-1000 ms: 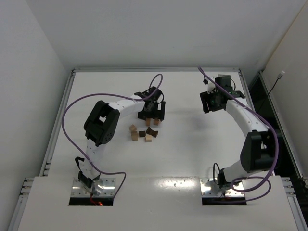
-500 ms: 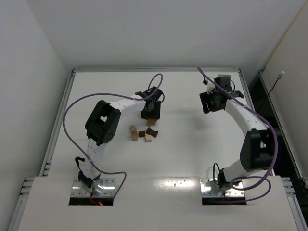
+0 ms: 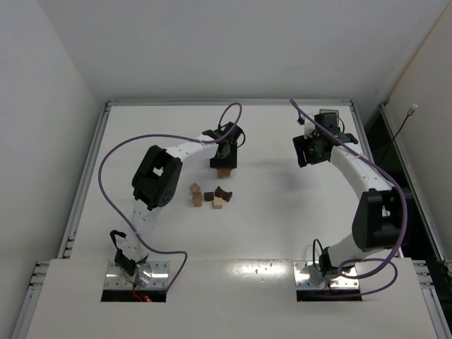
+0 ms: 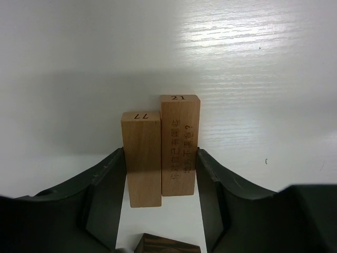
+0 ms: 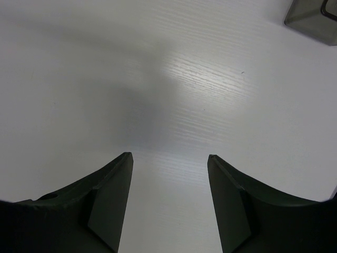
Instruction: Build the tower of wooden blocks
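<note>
Left fingers (image 4: pixel 105 200) clamping two tan blocks (image 4: pixel 163 153) side by side on worktop (image 3: pixel 282 212), just beyond loose blocks (image 3: pixel 210 195). Am squeezing evenly, watching that uneven ends don't shear. Right fingers (image 5: pixel 110 200) released, holding nothing.

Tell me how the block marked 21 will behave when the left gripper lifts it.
Block 21 looks like solid wood, so likely stiff and light. The left gripper squeezes it alongside block 77, so it might slip along that smooth shared face. Set upright, it's tall and narrow, so probably tippy.
</note>
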